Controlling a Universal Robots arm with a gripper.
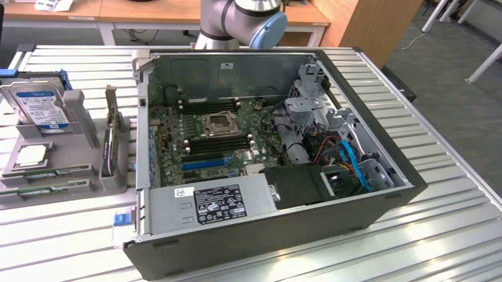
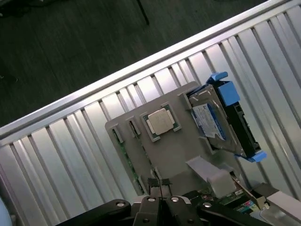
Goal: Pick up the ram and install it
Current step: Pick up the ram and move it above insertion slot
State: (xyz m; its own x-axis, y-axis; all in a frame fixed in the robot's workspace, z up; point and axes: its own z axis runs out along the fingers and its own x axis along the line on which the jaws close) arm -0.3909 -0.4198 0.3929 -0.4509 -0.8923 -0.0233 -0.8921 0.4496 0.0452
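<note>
Now the clenched pincer (image 2: 159,184) hangs over the grey plastic holder (image 2: 174,155), whose slots keep the thin green ram stick (image 1: 47,174) steady, nine o'clock from the black computer case (image 1: 259,247).

Open air lies below the closed hand (image 2: 160,200). Beneath it, the upright hard drive (image 2: 221,117) rises from the grey holder (image 2: 174,150); the desk (image 2: 61,155) around is unobstructed.

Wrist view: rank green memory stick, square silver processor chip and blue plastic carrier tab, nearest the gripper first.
From the gripper:
1. Green memory stick, grey holder edge slot.
2. Square silver processor chip, holder's middle recess.
3. Blue plastic carrier tab, holder's far end.
</note>
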